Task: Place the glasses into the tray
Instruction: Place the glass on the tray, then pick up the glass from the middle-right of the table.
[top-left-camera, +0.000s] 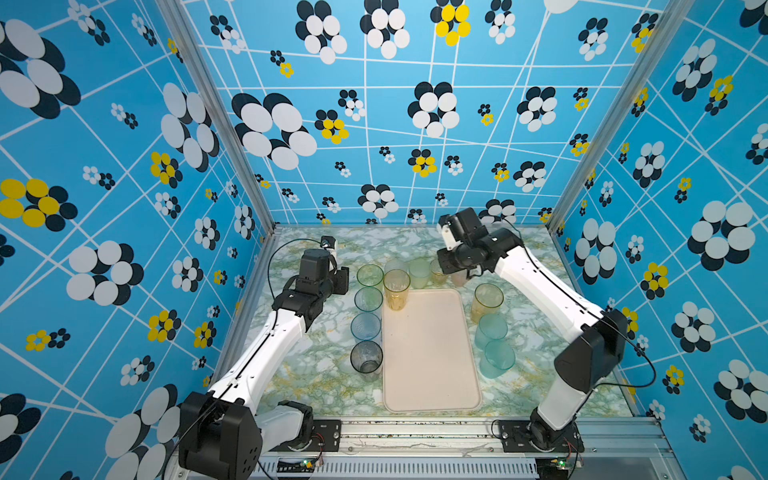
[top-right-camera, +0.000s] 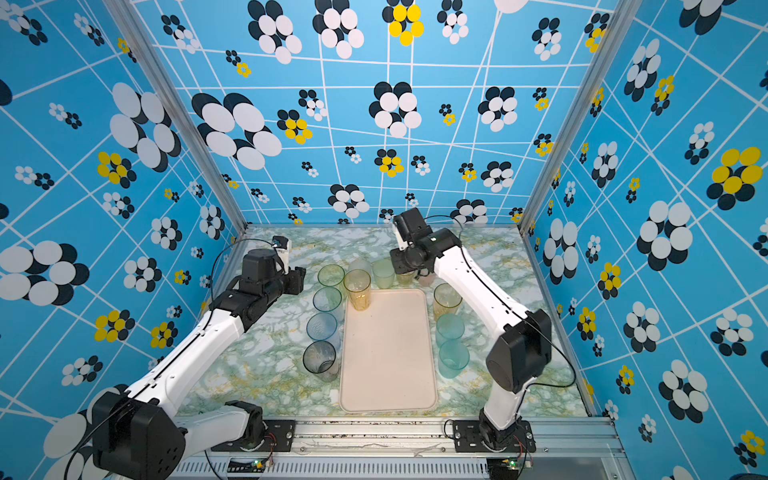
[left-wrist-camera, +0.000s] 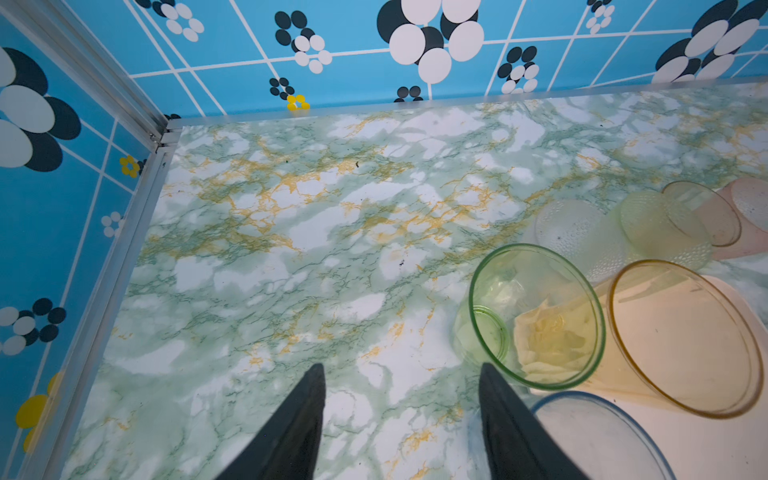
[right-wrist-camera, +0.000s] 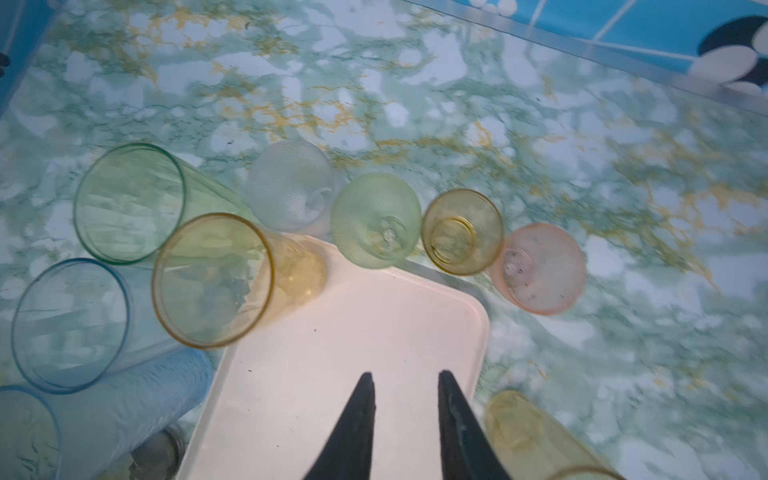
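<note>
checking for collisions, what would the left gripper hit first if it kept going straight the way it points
Probably the bare marble tabletop: nothing stands ahead of the left gripper. The green tumbler sits just beside one finger, though depth is unclear.

The tray (top-left-camera: 432, 365) is showing a plain cream-beige, while the table (top-left-camera: 316, 374) is wearing green-and-white marbling with yellow veins. A green glass (top-left-camera: 369, 275), an amber glass (top-left-camera: 397, 291), a blue glass (top-left-camera: 365, 326), a grey glass (top-left-camera: 366, 358), a teal glass (top-left-camera: 498, 357) and a pink glass (right-wrist-camera: 540, 270) are all glowing see-through in their tints. The walls (top-left-camera: 124, 166) are carrying bright blue with white lines and black, white and yellow flowers.
</note>
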